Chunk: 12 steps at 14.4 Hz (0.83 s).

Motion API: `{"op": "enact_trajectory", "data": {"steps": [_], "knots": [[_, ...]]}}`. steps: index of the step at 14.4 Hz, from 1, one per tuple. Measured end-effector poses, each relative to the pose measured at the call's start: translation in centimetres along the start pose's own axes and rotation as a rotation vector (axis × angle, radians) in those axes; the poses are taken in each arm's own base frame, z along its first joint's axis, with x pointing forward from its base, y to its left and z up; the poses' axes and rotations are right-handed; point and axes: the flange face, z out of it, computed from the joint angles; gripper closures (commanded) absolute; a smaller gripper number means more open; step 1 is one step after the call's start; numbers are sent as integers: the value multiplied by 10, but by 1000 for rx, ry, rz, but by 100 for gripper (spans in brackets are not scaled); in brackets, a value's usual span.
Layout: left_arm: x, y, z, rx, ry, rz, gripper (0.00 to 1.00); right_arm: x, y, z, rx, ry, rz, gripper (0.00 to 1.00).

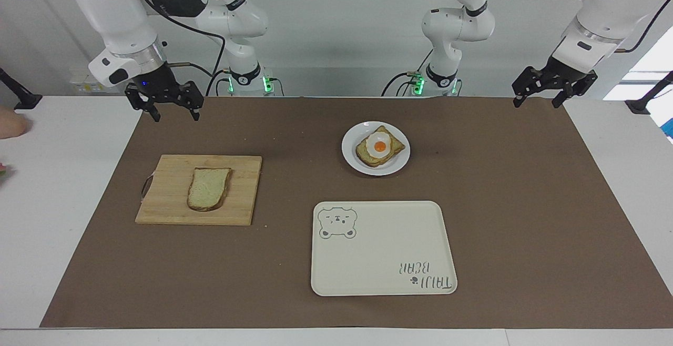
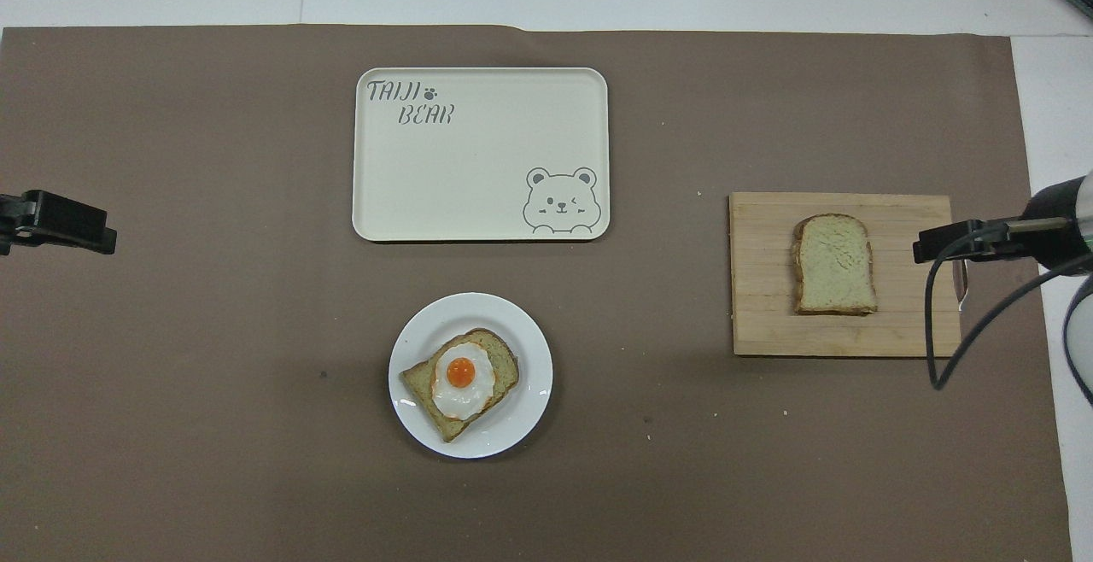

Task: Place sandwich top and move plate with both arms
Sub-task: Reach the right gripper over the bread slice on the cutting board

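Note:
The sandwich top (image 1: 208,188), a pale bread slice, lies flat on a wooden cutting board (image 1: 168,204) toward the right arm's end; it also shows in the overhead view (image 2: 834,265). The small white plate (image 1: 349,160) holds a toasted slice with a fried egg (image 1: 379,146) and also shows in the overhead view (image 2: 521,331). My right gripper (image 1: 176,116) is open and empty, raised in the air; in the overhead view it (image 2: 939,242) is over the board's handle end (image 2: 939,323). My left gripper (image 1: 536,103) is open and empty, and waits over the middle of the mat's side edge.
A cream rectangular tray with a bear drawing (image 1: 384,246) lies farther from the robots than the plate, also in the overhead view (image 2: 478,160). A brown mat (image 1: 526,204) covers most of the white table. A black cable (image 2: 973,323) hangs from the right wrist.

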Motion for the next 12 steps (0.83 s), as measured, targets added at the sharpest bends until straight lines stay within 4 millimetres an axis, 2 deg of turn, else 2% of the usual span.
{"op": "enact_trajectory", "data": {"steps": [5,9,12], "knots": [[0,0,0,0,0,0,0,19,10,52,29,11,32,0],[0,0,0,0,0,0,0,43,31,102,58,25,41,0],[0,0,0,0,0,0,0,53,35,127,54,27,45,0]]}}
